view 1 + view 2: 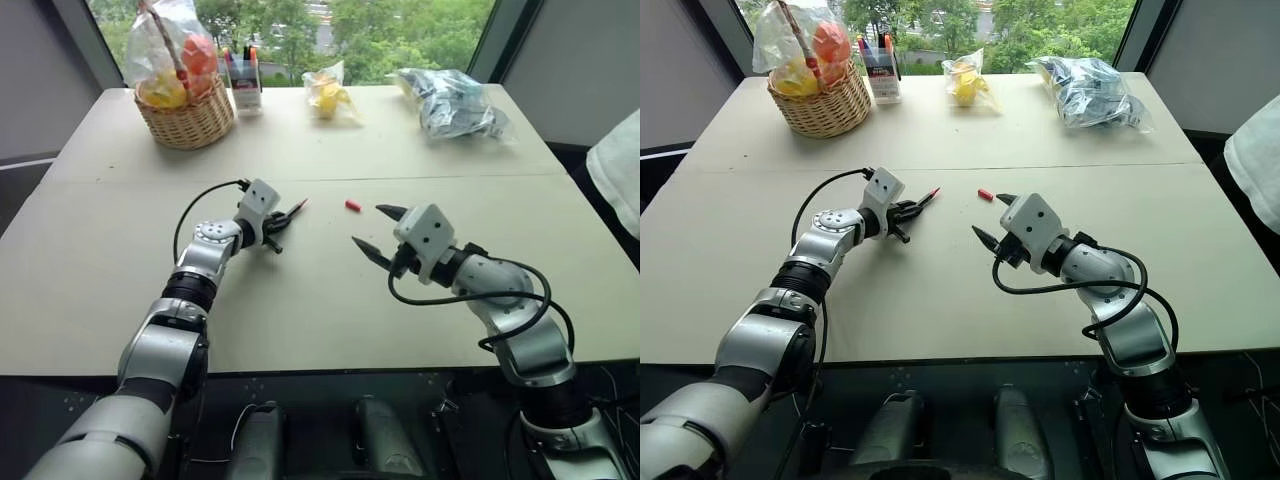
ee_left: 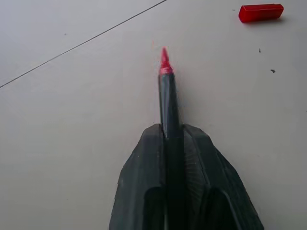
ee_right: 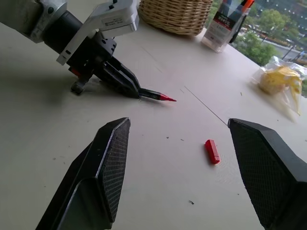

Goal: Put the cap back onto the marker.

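Left gripper (image 1: 279,226) is clamped on the marker (image 2: 168,98), red tip poking out toward the cap (image 1: 352,205), which lies on the table (image 1: 300,300) just beyond it. Right gripper (image 1: 370,232), spread wide and empty, sits near the cap; it should probably pinch the cap lengthwise, open end facing the tip.

My left end effector (image 3: 136,91) has matte black fingers (image 2: 201,177) with fine ribbing; my right end effector (image 1: 378,228) is black too, its pads cross-hatched. The slim black plastic marker (image 2: 169,103) ends in a red-pink tip. The tiny cylindrical plastic cap (image 3: 212,151) is bright red. Under both, the flat worktop (image 1: 300,300) is pale beige. Behind the cap stands a tan woven wicker basket (image 1: 190,122).
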{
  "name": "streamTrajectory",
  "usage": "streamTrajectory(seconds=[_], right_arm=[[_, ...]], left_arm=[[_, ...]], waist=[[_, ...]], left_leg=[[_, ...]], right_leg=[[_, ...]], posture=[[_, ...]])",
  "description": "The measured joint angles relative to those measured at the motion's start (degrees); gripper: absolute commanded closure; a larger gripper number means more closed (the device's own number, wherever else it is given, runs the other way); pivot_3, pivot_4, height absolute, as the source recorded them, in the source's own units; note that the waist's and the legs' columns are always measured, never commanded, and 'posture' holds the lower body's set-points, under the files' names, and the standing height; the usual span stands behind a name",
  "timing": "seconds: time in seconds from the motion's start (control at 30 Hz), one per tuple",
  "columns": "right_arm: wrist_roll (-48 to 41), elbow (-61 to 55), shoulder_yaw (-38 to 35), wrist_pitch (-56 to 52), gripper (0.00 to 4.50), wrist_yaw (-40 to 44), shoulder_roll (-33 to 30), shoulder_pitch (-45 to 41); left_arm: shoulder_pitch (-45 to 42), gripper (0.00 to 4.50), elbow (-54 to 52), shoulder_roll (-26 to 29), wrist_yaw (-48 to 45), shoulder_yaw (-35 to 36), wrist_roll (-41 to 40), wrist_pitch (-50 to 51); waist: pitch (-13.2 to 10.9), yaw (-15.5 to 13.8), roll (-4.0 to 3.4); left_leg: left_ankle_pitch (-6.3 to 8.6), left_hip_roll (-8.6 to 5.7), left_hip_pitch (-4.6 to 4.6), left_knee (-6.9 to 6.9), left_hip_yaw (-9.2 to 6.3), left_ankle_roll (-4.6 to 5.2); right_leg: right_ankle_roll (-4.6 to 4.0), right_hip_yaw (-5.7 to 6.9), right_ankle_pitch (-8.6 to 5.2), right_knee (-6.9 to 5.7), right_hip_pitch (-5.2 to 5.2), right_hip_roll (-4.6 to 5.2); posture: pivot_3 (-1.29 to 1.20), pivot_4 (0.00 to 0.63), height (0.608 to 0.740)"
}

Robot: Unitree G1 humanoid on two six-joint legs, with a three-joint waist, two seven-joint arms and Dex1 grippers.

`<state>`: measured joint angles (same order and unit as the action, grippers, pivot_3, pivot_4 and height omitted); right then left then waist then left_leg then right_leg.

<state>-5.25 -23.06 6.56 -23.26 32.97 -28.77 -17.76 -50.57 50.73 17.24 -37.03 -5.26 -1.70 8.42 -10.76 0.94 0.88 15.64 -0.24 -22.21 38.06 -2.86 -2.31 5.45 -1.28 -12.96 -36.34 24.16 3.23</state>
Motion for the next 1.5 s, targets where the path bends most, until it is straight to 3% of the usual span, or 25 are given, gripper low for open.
streamTrajectory(seconds=[0.37,0.57,0.7,1.0,1.23,1.5], right_arm=[[0.1,4.9,0.1,2.6,1.16,1.6,-0.2,-2.9],[-0.1,24.7,-0.6,10.2,1.16,5.8,0.3,-13.4],[0.0,43.7,0.5,17.5,1.16,11.5,3.0,-23.0],[2.5,78.9,1.5,30.5,1.16,19.0,6.7,-38.0],[5.1,91.1,1.3,35.3,1.16,18.3,8.7,-43.9],[7.2,96.6,-0.1,36.2,1.16,14.4,11.0,-46.5]], left_arm=[[2.4,4.48,-3.1,3.8,-4.0,0.1,-0.3,0.0],[8.3,4.48,-16.0,12.2,-13.0,1.5,-3.1,4.6],[13.6,4.48,-31.9,17.9,-18.4,4.8,-8.9,10.1],[24.3,4.48,-51.9,27.2,-23.8,9.0,-18.0,21.5],[28.6,4.48,-56.2,30.3,-24.1,11.0,-20.3,23.0],[29.7,4.48,-59.0,31.1,-22.4,11.7,-21.4,23.9]], waist=[[0.0,1.2,0.0],[-0.1,1.4,0.0],[-0.1,1.4,0.02],[-0.2,1.8,-0.05],[-0.2,1.7,-0.07],[-0.2,1.7,-0.08]], left_leg=[[0.0,0.03,0.02,-0.05,-0.03,0.0],[0.0,0.06,-0.13,-0.11,-0.04,0.0],[0.0,0.03,-0.19,-0.09,0.05,0.0],[0.0,0.04,-0.18,-0.19,0.08,0.0],[0.0,0.04,-0.18,-0.19,0.1,0.0],[0.0,0.04,-0.18,-0.19,0.1,-0.01]], right_leg=[[-0.01,-0.01,-0.01,0.0,0.01,-0.05],[-0.03,-0.01,0.0,-0.03,0.21,-0.05],[-0.02,-0.02,0.0,0.03,0.22,0.08],[-0.03,-0.04,0.0,0.03,0.3,0.06],[-0.03,-0.06,0.0,0.02,0.3,0.06],[-0.03,-0.06,0.0,0.02,0.31,0.06]], posture=[[0.0,0.15,0.74],[0.0,0.15,0.74],[0.0,0.15,0.74],[0.0,0.15,0.74],[0.0,0.15,0.74],[0.0,0.15,0.74]])
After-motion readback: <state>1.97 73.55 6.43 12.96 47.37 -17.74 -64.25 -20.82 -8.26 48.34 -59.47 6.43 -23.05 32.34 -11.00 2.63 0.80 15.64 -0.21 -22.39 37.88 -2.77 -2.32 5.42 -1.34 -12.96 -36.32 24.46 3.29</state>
